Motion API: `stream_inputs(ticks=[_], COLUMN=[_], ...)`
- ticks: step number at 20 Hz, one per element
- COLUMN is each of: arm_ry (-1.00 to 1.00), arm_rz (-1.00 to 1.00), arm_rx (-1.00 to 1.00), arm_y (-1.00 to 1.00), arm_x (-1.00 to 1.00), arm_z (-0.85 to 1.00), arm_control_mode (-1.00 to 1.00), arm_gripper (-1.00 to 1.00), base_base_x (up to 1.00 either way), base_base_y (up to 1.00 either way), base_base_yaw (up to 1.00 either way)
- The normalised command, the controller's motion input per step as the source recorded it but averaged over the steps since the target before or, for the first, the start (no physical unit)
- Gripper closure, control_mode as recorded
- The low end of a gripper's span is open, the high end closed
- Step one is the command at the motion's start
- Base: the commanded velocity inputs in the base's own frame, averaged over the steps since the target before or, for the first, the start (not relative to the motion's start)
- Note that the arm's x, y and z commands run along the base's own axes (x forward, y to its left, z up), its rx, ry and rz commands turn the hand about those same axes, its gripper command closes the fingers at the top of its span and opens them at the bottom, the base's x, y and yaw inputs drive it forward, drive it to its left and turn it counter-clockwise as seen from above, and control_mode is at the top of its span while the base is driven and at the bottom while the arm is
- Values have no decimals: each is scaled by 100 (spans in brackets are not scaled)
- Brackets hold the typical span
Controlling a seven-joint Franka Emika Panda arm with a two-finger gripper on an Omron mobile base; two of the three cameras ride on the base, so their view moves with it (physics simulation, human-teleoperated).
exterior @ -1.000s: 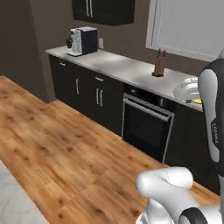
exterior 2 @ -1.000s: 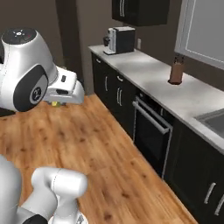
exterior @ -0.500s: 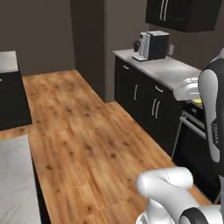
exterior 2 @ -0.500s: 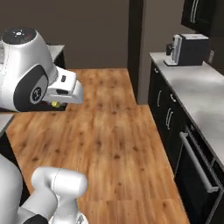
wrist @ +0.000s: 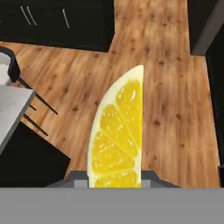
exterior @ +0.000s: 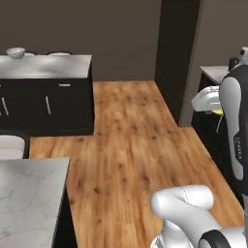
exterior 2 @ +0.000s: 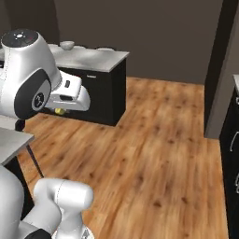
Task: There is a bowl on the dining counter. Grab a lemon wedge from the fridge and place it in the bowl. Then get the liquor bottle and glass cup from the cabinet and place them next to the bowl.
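My gripper [wrist: 114, 177] is shut on the lemon wedge [wrist: 117, 133], a yellow slice with a pale rind that stands upright between the fingers in the hand view. From the base cameras the wedge is a small yellow speck under the white hand [exterior: 218, 112] [exterior 2: 59, 111], carried high above the wooden floor. A corner of another counter [exterior: 29, 193] [wrist: 8, 109], a grey-white marble slab, lies at the lower left, with a stool [wrist: 6, 65] beside it. The fridge, the cabinet, the liquor bottle and the glass cup are out of view.
A grey-topped unit with black doors [exterior: 48, 92] [exterior 2: 100, 81] stands across the wooden floor [exterior: 131, 145], with the small pale bowl [exterior: 15, 52] on its far end. A dark wall column [exterior: 177, 53] and low black cabinets [exterior: 210, 126] are on the right.
The whole picture has swung round with the base: the long counter with the coffee machine slid off to the right and the marble slab came in. The arm keeps its pose, holding the wedge.
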Motion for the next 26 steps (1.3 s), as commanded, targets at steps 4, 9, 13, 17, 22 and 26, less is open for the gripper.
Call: stream_inputs(ticks=[4,9,13,17,22,26], arm_ry=[0,0,0,0,0,0], arm_rz=[0,0,0,0,0,0], arm_rx=[0,0,0,0,0,0], arm_y=[0,0,0,0,0,0], arm_x=[0,0,0,0,0,0], arm_z=[0,0,0,0,0,0], arm_control_mode=[100,100,100,100,100,100], arm_gripper=[100,100,100,100,100,100], base_base_x=[99,100,100,100,100,100], base_base_y=[-43,-45,-63,-70,-61,-42], base_base_yaw=[46,17,2,-2,-13,-17])
